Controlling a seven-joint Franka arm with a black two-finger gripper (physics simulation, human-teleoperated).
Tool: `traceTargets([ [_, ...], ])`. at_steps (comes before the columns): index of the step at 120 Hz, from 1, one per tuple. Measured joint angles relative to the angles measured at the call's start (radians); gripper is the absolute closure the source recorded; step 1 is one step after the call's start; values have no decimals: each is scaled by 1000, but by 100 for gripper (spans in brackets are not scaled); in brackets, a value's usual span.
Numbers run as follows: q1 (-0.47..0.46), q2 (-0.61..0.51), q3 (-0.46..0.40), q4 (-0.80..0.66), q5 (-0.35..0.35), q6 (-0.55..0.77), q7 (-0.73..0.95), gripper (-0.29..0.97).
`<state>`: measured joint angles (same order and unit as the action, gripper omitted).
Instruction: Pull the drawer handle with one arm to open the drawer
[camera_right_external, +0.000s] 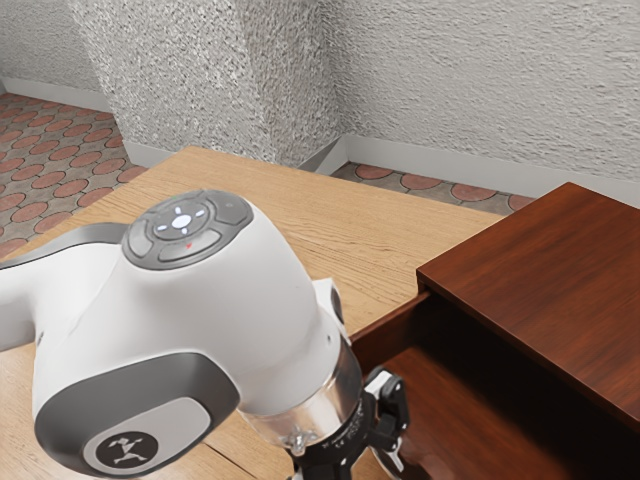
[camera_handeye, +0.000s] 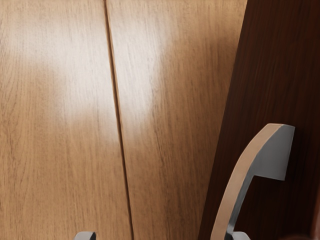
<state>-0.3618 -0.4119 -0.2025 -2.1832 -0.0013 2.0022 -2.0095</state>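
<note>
Wooden table (camera_right_external: 380, 220) — dark-red drawer (camera_right_external: 470, 410), curved grey handle (camera_handeye: 260, 160) beside wide-spread fingers (camera_handeye: 86, 236), gripping nothing.

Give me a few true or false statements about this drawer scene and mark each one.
1. The table is light wood. True.
2. The cabinet is white. False: it is dark reddish-brown wood.
3. The drawer handle sits on a dark wood panel. True.
4. The floor is plain grey carpet. False: it has a pattern of reddish tiles.
5. The arm has a white and grey shell. True.
</note>
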Motion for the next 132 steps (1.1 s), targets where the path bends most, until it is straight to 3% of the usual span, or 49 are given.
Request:
traceTargets([
  [132, -3, -53, 0, 5, -59, -175, 16, 34],
])
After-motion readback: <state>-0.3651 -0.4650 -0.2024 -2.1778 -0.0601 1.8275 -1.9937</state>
